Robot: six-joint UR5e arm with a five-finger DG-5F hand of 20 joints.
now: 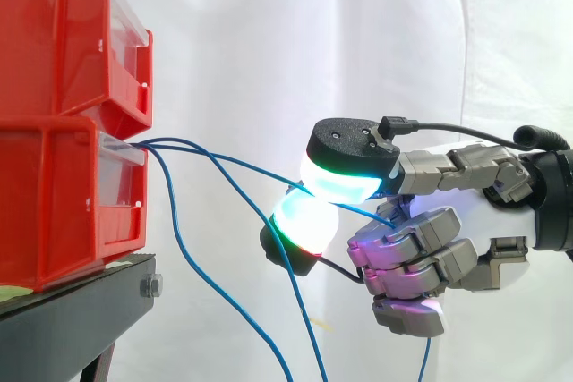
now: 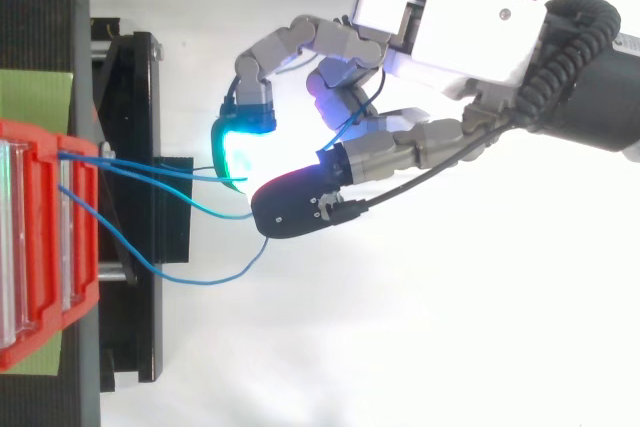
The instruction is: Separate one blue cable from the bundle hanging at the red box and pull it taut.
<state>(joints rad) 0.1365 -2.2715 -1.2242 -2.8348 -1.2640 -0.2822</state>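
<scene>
The hand (image 1: 466, 212) is on the right in the side view. I read it as closed on one blue cable (image 1: 255, 166): two glowing pads (image 1: 345, 181) meet on the strand, and the remaining fingers are curled toward the palm.

From the hand, the red box (image 1: 63, 203) lies at 9 o'clock. The cable leaves the box front and reaches the pads with a slight sag. Two other blue cables (image 1: 193, 263) hang from the same exit toward 5 o'clock, outside the pinch as far as I can tell.

My assessment: separation is done. Tensioning is outstanding, since the held strand is not yet straight.

The box sits under a second red bin (image 1: 63, 33) on a black stand (image 1: 81, 310), with a green sheet (image 2: 35, 97) beneath. A white curtain (image 1: 269, 42) closes the room behind.
</scene>
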